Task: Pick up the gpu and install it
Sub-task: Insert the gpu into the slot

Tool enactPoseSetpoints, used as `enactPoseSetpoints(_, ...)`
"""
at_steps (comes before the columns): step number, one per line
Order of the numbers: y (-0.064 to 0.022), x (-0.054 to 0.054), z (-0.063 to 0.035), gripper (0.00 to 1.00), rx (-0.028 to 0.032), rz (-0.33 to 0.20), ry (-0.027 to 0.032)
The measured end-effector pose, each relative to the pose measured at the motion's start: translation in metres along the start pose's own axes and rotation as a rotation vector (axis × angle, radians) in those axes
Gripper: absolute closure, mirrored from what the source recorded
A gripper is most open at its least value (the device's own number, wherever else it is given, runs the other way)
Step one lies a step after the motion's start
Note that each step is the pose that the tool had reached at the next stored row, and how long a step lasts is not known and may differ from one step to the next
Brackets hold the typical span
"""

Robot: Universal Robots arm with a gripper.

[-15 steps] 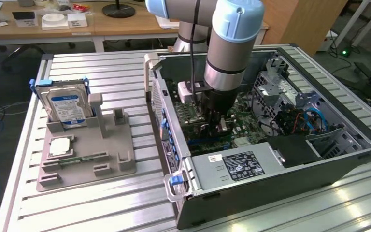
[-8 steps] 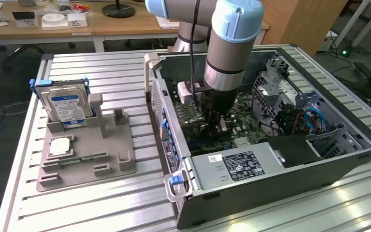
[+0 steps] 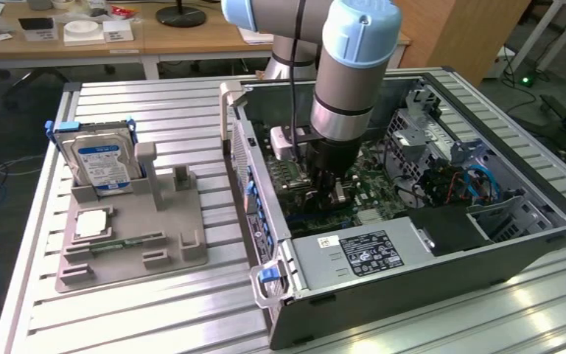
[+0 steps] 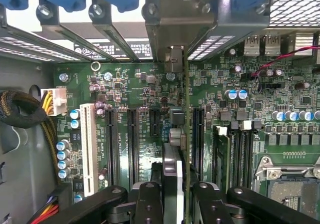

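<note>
gpu (image 4: 176, 149) edge-on between the gripper (image 4: 172, 196) fingers, clamped, standing upright over motherboard (image 4: 150, 92) slots | computer case (image 3: 519, 247) open, arm reaching inside | hard drive (image 3: 101, 164) upright in the gray holder tray (image 3: 180, 254) beside the case

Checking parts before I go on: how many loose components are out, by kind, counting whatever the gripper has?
hard drive: 1, upright in the grey holder
memory stick: 1, in the holder
pale square chip: 1, in the holder
gpu: 1, clamped in the gripper inside the case
Total: 4
</note>
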State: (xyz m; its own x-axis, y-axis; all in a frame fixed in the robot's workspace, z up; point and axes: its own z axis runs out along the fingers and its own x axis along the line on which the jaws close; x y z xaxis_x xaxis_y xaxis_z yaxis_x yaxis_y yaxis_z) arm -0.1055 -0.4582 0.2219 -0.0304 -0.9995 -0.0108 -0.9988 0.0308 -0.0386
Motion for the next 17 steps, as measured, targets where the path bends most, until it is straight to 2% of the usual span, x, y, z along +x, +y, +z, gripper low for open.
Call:
enactPoseSetpoints(8,0.0,-0.0001,0.0004,0.72,0.0005,0.0,-0.0006)
enactPoseSetpoints(17,0.0018,0.0,0.0004,0.72,0.0053,0.0,-0.0009)
